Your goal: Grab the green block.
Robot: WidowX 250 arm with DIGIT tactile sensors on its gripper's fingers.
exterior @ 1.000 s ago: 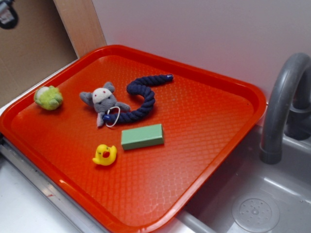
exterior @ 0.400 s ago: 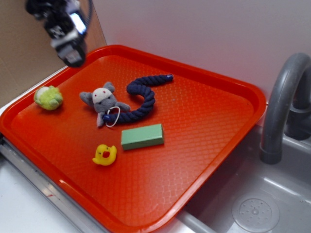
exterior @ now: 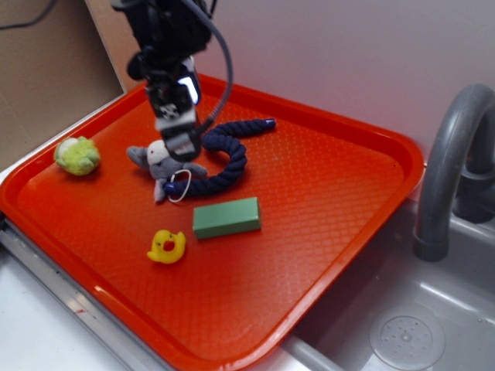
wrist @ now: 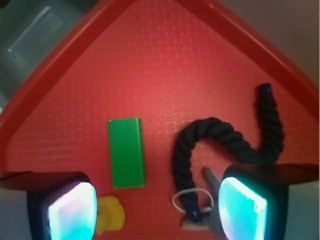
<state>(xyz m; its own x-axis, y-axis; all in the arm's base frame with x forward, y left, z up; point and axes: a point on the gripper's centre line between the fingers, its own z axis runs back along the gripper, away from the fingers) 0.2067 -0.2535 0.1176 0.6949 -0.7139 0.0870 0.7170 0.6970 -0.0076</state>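
Mint-green and flat, the green block (exterior: 226, 217) lies untouched near the middle of the red tray (exterior: 348, 232), just beside the yellow duck (exterior: 167, 246). Your claw (exterior: 179, 139) has swung in from the tray's far-left corner within the last second and now hangs above the grey plush mouse (exterior: 162, 162) and the dark rope (exterior: 228, 154), fingers spread and empty. From the wrist view the block (wrist: 126, 152) sits ahead between the two pads, closer to the left one (wrist: 72, 210); you likely need to carry on forward and descend.
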